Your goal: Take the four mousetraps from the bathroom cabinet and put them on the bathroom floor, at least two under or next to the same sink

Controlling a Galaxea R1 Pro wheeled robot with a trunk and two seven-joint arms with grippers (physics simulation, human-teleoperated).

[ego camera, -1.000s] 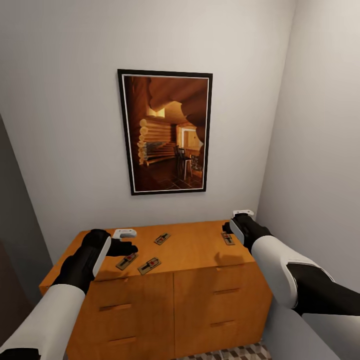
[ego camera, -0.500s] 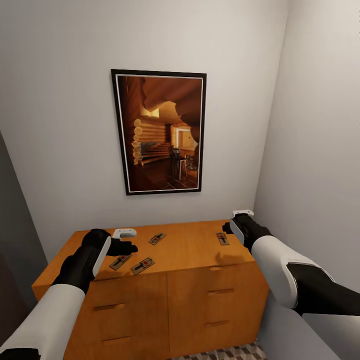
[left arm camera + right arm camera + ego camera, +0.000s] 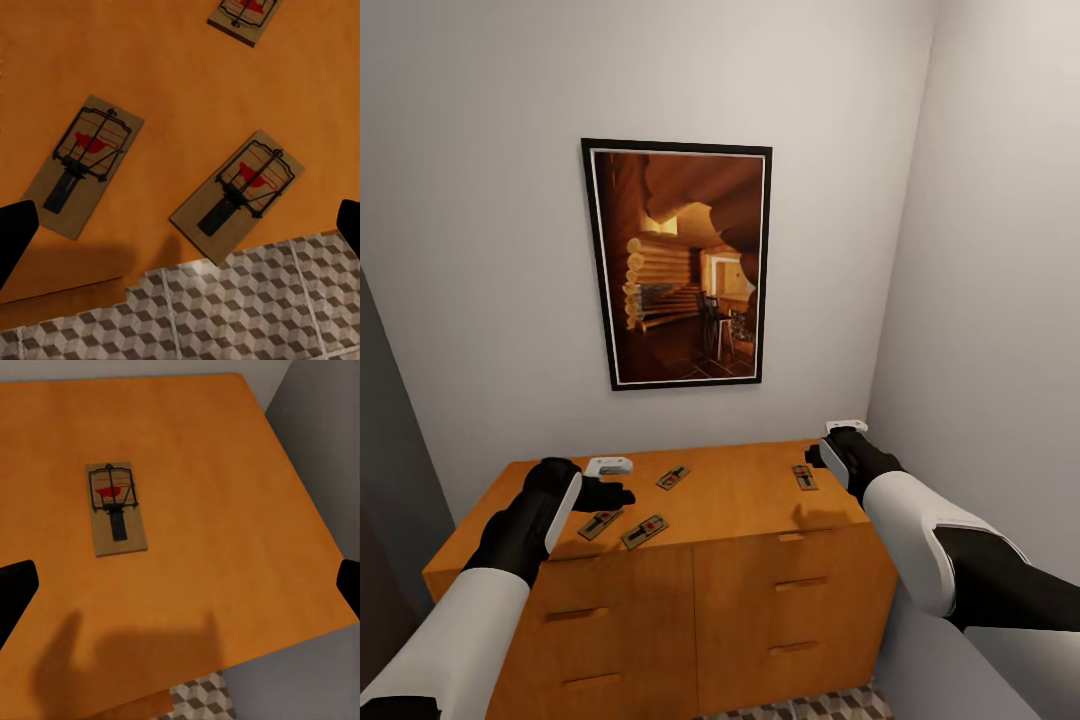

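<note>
We stand before the cabinet (image 3: pixel 690 560), both arms held over its flat top, and the four mousetraps (image 3: pixel 645 530) all lie on that top, none yet lifted. Taking the cabinet as our landmark: two traps sit close together near its front edge on the left side, a third trap (image 3: pixel 672 478) lies further back toward the wall, and a fourth trap (image 3: pixel 805 477) rests well apart toward the right end.

Our left gripper (image 3: pixel 610 490) hovers above the front pair. In the left wrist view its fingers (image 3: pixel 15 236) show as dark tips at either edge, spread wide, with both traps between them and nothing held. One of these traps (image 3: pixel 238 195) has a corner just at the cabinet's front edge, with the bathroom floor (image 3: pixel 247 311) visible below. Our right gripper (image 3: pixel 830 452) hangs over the fourth trap; its fingers are likewise parted and empty, the trap in plain sight on the wood.

We judge the step to be the first pick. Next we would lower a gripper squarely onto one trap, line the fingers across its narrow sides, and close gently, since such a thin board may slide.
</note>
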